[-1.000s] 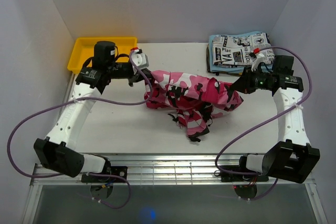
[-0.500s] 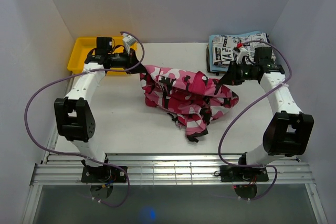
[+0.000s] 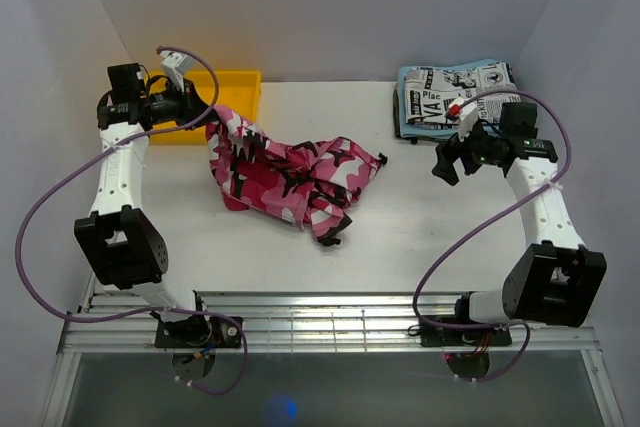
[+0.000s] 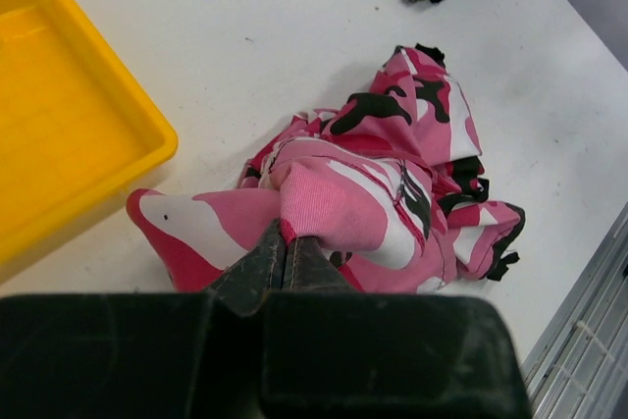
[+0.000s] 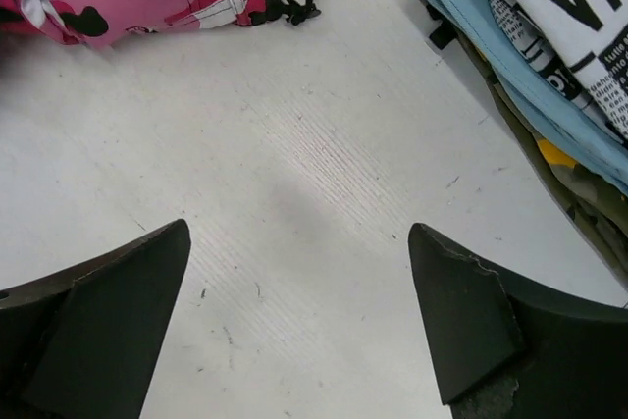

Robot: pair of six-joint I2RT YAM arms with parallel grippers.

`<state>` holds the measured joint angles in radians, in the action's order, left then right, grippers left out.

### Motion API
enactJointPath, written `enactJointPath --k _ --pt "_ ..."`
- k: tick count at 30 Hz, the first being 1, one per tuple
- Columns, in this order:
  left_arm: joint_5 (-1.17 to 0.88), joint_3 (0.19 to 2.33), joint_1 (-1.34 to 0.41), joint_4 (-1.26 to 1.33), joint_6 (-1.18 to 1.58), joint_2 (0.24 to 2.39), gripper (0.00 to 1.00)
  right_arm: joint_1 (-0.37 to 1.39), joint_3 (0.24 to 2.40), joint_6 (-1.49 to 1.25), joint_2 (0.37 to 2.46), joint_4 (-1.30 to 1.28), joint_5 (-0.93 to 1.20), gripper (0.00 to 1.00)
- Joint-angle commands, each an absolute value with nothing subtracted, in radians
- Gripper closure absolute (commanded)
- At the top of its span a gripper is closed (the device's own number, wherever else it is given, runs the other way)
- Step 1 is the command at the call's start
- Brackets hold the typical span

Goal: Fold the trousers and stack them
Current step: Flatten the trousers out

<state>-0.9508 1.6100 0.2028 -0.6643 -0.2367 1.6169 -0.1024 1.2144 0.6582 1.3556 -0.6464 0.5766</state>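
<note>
Left of the middle in the top view, the trousers (image 3: 290,172) lie on the desk (image 3: 420,227) as a crumpled heap. One end of them rises toward the upper left of the frame, where the left tool (image 3: 207,115) is clamped on it. In the left wrist view the two fingers are pressed together on a thick pink ribbed fold; I cannot tell if it is the waistband or a cuff.

The cloth looks light, soft and completely limp. It hangs from the grip and the rest of it lies wrinkled on the desk, so I judge it keeps no shape by itself and one hold point only drags it. It is not fragile, but the layers are tangled, and the small black ties (image 5: 285,2) at the right end can catch. The better places to hold are probably the thick edges, such as the waistband corners or the leg ends, each with one tool, so the cloth can be pulled flat before folding.

The right tool (image 3: 445,159) hovers over bare desk, its fingers wide apart and holding nothing. It is between the trousers and the stack with the newspaper-print garment (image 3: 455,97) in the upper right. A yellow tray (image 3: 240,82) stands just behind the left tool.
</note>
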Motion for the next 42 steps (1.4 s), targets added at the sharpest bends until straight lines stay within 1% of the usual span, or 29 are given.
enactJointPath --k 1,4,5,6,9,10,13,18,22,24,29,31,32,33,34,38,39,40,41,42 --pt "-1.008 1.582 0.198 -0.732 -0.389 1.614 1.00 -0.094 1.186 0.890 1.425 -0.555 0.639 0.02" --pt "-0.990 1.537 0.198 -0.723 -0.428 1.598 1.00 -0.084 1.262 0.833 1.570 -0.518 0.771 0.00" --pt "-0.982 1.532 0.199 -0.723 -0.446 1.595 1.00 -0.078 1.288 0.825 1.609 -0.517 0.820 0.04" --pt "-0.974 1.528 0.201 -0.727 -0.462 1.592 1.00 -0.069 1.310 0.816 1.671 -0.499 0.837 0.05" --pt "-0.943 1.522 0.202 -0.744 -0.505 1.600 1.00 -0.017 1.359 0.802 1.755 -0.439 0.859 0.06" --pt "-0.939 1.532 0.204 -0.752 -0.511 1.617 1.00 0.010 1.364 0.805 1.772 -0.389 0.850 0.04" --pt "-0.951 1.563 0.213 -0.773 -0.511 1.653 1.00 0.083 1.402 0.862 1.864 -0.345 0.810 0.02" --pt "-0.963 1.598 0.218 -0.776 -0.488 1.686 1.00 0.133 1.609 0.919 2.072 -0.413 0.792 0.02" --pt "-0.963 1.617 0.232 -0.773 -0.471 1.697 1.00 0.188 1.663 0.992 2.147 -0.431 0.759 0.02" --pt "-0.969 1.631 0.250 -0.773 -0.460 1.707 1.00 0.205 1.707 1.038 2.189 -0.512 0.753 0.02" --pt "-0.991 1.654 0.302 -0.764 -0.422 1.727 1.00 0.244 1.730 1.162 2.220 -0.623 0.741 0.00" --pt "-1.000 1.649 0.316 -0.749 -0.413 1.730 1.00 0.256 1.744 1.184 2.229 -0.685 0.739 0.10" --pt "-1.000 1.646 0.325 -0.744 -0.404 1.730 1.00 0.261 1.755 1.219 2.233 -0.718 0.739 0.17" --pt "-1.003 1.644 0.331 -0.733 -0.396 1.729 1.00 0.267 1.764 1.230 2.238 -0.745 0.736 0.28" --pt "-1.008 1.637 0.337 -0.727 -0.390 1.726 1.00 0.268 1.767 1.238 2.237 -0.783 0.735 0.31" --pt "-1.014 1.594 0.360 -0.687 -0.380 1.700 1.00 0.256 1.731 1.261 2.168 -0.808 0.712 0.34" --pt "-1.017 1.586 0.359 -0.678 -0.387 1.694 1.00 0.247 1.717 1.267 2.139 -0.808 0.719 0.49" --pt "-1.023 1.565 0.359 -0.663 -0.388 1.678 1.00 0.236 1.726 1.263 2.119 -0.818 0.729 0.68" --pt "-1.031 1.546 0.360 -0.646 -0.393 1.660 1.00 0.224 1.749 1.261 2.111 -0.843 0.739 0.90" --pt "-1.034 1.533 0.360 -0.629 -0.403 1.642 1.00 0.203 1.773 1.243 2.108 -0.866 0.762 0.92"
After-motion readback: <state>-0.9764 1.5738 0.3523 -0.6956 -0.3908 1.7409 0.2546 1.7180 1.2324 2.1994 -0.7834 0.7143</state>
